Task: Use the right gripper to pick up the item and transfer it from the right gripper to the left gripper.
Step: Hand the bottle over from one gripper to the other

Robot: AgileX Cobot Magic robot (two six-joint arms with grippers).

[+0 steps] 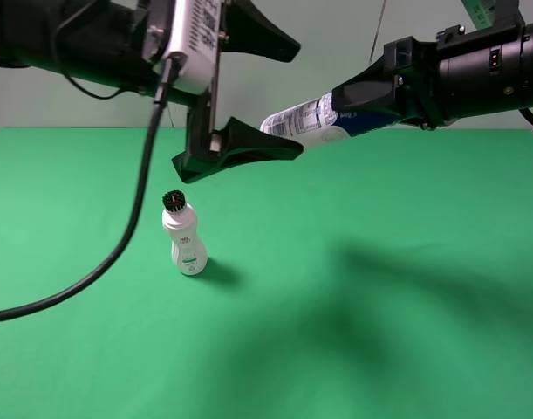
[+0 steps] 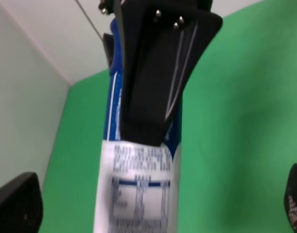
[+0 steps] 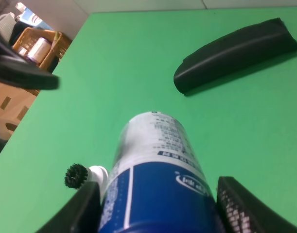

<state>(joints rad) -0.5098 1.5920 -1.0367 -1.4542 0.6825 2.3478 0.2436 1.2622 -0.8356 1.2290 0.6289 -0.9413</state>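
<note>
Fingers [image 3: 238, 211] of right gripper [image 3: 160, 208] clamp the item [image 1: 299, 118] (held aloft).

The green tabletop [image 1: 406, 227] carries a long black object and a small white bottle [image 1: 185, 236], standing upright, with a black bristly top [image 1: 174, 202] and a bit of greenish print low on its body. The bottle's own shadow lies just beside its base. Broader, softer shadows darken the green well apart from the bottle, on that same side.
</note>
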